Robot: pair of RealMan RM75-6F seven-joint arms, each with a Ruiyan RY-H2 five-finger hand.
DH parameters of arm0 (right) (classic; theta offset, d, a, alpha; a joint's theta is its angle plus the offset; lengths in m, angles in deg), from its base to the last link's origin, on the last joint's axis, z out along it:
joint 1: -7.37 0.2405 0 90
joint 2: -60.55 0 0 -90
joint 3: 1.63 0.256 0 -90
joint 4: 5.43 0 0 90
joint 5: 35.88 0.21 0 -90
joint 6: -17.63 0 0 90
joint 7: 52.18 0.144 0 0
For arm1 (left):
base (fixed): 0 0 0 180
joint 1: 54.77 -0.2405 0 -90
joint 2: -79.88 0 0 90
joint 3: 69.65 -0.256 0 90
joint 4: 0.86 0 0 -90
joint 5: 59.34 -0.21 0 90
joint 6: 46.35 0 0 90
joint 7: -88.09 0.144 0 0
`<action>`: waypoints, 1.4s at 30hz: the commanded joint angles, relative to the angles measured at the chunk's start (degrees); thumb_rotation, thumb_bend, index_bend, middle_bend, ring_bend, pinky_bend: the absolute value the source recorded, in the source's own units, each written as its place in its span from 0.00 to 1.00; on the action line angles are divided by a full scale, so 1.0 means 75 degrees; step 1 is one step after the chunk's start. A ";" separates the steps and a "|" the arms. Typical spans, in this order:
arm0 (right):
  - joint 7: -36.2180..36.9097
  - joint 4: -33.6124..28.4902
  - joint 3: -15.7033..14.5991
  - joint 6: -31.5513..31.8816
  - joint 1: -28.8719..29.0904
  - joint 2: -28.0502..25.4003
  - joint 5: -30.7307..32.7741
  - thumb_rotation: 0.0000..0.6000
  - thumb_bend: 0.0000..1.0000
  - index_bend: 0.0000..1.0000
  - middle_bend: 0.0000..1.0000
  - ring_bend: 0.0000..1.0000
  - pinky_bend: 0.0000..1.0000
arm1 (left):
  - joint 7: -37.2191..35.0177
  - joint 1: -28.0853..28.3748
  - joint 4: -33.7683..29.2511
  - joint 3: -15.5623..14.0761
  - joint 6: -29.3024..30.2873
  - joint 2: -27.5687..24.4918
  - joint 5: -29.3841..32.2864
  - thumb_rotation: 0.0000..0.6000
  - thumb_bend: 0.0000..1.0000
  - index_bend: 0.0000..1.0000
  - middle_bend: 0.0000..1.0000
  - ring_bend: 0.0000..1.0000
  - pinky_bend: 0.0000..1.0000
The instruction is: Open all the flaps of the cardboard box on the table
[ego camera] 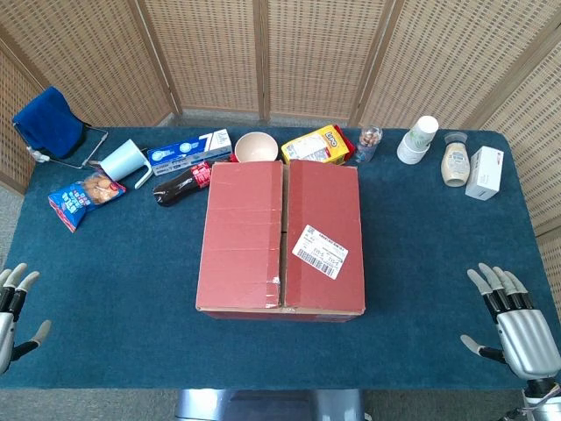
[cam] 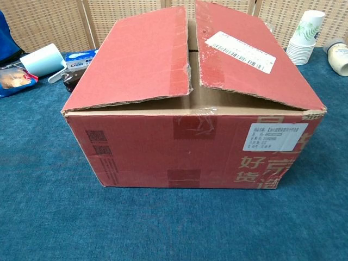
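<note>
The left hand [ego camera: 13, 307] is seen released, fingers spread, at the 8 o'clock edge of the bench [ego camera: 131, 289]. The right hand [ego camera: 517, 320] is likewise released, fingers apart, at 4 o'clock. Neither is in contact with the cardboard box [ego camera: 280, 237], which is placed at the bench centre. Both top flaps [cam: 163, 54] are shown lowered, a narrow seam being left between them. A shipping label [ego camera: 320, 251] is borne on the 3 o'clock flap.
</note>
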 commanded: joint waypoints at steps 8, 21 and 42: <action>0.0049 -0.0260 0.0079 0.0205 0.0011 -0.0162 -0.0034 1.00 0.00 0.00 0.00 0.00 0.14 | 0.0055 0.0038 -0.0009 -0.0014 -0.0093 0.0048 0.0059 1.00 0.19 0.12 0.00 0.00 0.00; -0.0595 -0.1408 0.0411 -0.0034 0.0569 -0.0232 -0.0490 1.00 0.00 0.00 0.00 0.00 0.14 | 0.0077 0.0097 -0.0015 0.0017 -0.0231 0.0071 0.0202 1.00 0.19 0.12 0.00 0.00 0.00; 0.0203 -0.1114 0.0359 -0.0466 0.1532 -0.0022 -0.1572 0.91 0.00 0.00 0.00 0.00 0.14 | 0.0124 0.0165 0.0064 0.0095 -0.0469 0.0136 0.0513 1.00 0.19 0.12 0.00 0.00 0.00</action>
